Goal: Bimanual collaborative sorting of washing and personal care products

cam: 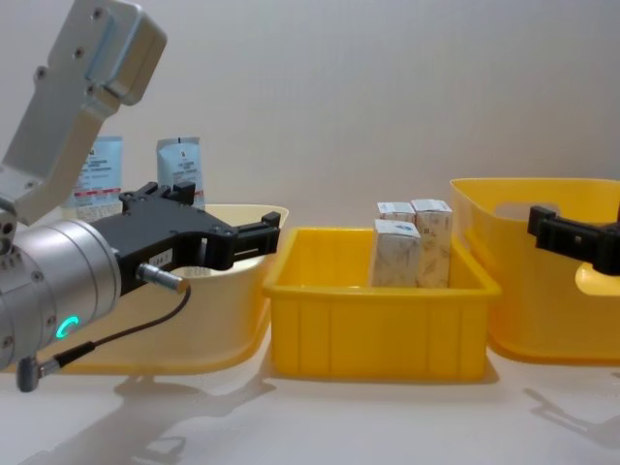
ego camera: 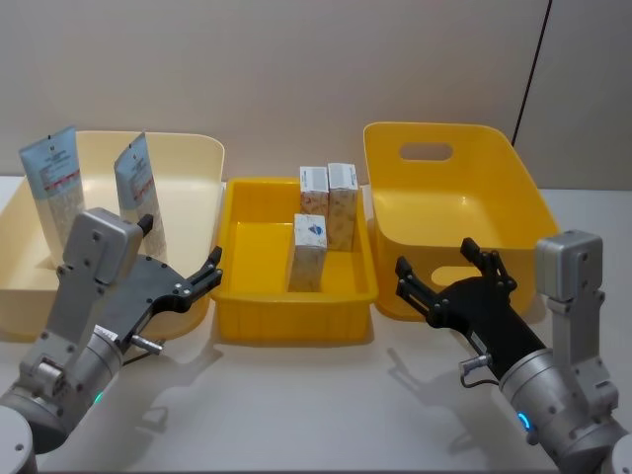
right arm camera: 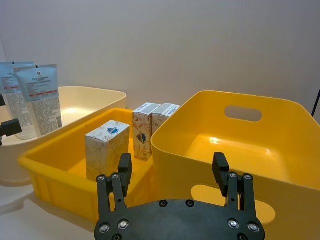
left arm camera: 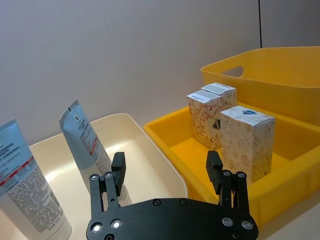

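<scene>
Left gripper [left arm camera: 166, 165] & right gripper [right arm camera: 171, 165] hover over the bench [ego camera: 296, 415], both wide open, nothing held. Seemingly between picks; next prob. needs a reach into the middle tray [ego camera: 294, 321] for an upright carton [ego camera: 309, 252].

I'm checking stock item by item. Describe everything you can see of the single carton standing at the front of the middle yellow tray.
The carton is a small, tall box that looks like cardboard, cream with a fine orange pattern and a blue emblem on its closed top. It stands upright on the floor of the yellow tray, just in front of two matching cartons. Whether it touches them is unclear.
</scene>
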`<state>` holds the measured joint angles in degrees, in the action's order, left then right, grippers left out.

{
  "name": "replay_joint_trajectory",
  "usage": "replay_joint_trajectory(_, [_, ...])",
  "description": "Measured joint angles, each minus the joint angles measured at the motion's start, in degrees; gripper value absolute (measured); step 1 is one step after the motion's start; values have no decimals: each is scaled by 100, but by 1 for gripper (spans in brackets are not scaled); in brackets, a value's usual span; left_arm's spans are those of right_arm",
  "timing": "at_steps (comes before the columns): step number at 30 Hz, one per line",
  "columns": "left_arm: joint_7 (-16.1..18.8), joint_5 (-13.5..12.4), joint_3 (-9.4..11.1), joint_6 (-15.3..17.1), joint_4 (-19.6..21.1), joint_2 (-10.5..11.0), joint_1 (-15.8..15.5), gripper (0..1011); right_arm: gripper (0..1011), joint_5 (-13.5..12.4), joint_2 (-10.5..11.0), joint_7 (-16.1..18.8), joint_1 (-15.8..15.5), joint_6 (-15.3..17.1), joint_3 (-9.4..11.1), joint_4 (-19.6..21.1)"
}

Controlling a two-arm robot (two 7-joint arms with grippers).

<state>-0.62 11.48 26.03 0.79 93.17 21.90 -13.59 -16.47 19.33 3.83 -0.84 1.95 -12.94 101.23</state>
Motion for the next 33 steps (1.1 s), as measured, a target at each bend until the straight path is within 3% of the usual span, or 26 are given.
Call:
replay_joint_trajectory(8, [0, 0, 0, 0, 0, 0, 0, 1003, 1001, 0, -17, 11, 9, 18, -9, -2])
replay_joint_trajectory(15, [0, 0, 0, 0, 0, 0, 0, 1003, 1001, -84, -52, 101, 5, 221, -43, 149])
replay_joint_trajectory(25, [0, 0, 0, 0, 0, 0, 0, 1003, 1001, -362, -75, 204, -91, 981, -76, 789])
replay_joint_trajectory(33, [0, 0, 0, 0, 0, 0, 0, 1003, 1001, -399, -207, 90, -1, 1557, -202, 1028])
